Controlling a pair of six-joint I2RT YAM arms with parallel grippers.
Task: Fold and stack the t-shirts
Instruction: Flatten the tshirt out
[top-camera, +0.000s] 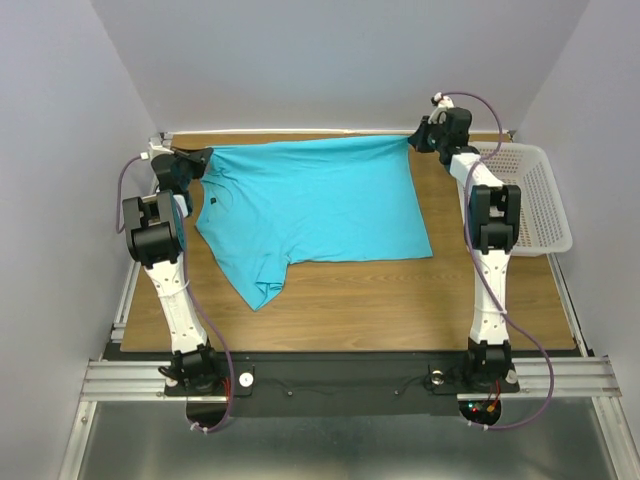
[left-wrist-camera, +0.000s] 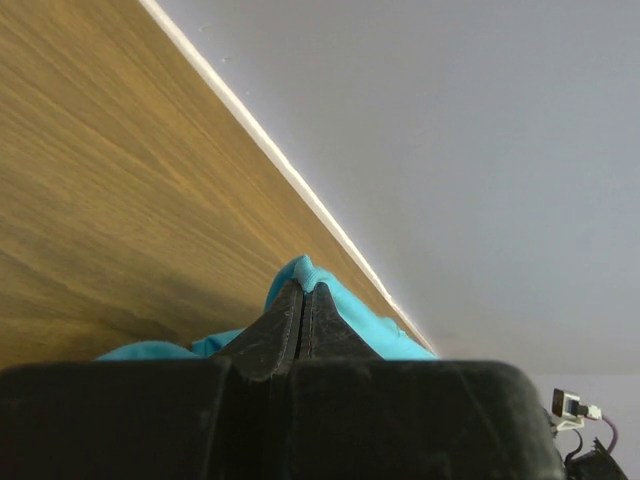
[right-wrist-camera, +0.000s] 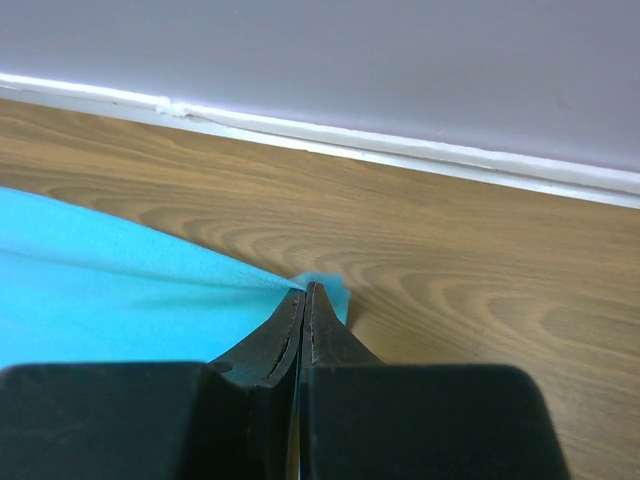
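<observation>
A turquoise-blue t-shirt (top-camera: 305, 205) lies spread over the far half of the wooden table (top-camera: 400, 300), a sleeve pointing toward the near left. My left gripper (top-camera: 197, 160) is shut on its far left corner; the cloth (left-wrist-camera: 300, 270) bunches at the fingertips in the left wrist view, where the gripper (left-wrist-camera: 303, 288) is closed. My right gripper (top-camera: 415, 141) is shut on the far right corner; in the right wrist view the cloth (right-wrist-camera: 120, 290) stretches left from the closed gripper (right-wrist-camera: 305, 288). The far edge is pulled taut between both grippers.
A white plastic mesh basket (top-camera: 530, 195) stands at the table's right edge, beside the right arm. The back wall (top-camera: 330, 60) runs close behind both grippers. Bare wood lies between the shirt and the arm bases.
</observation>
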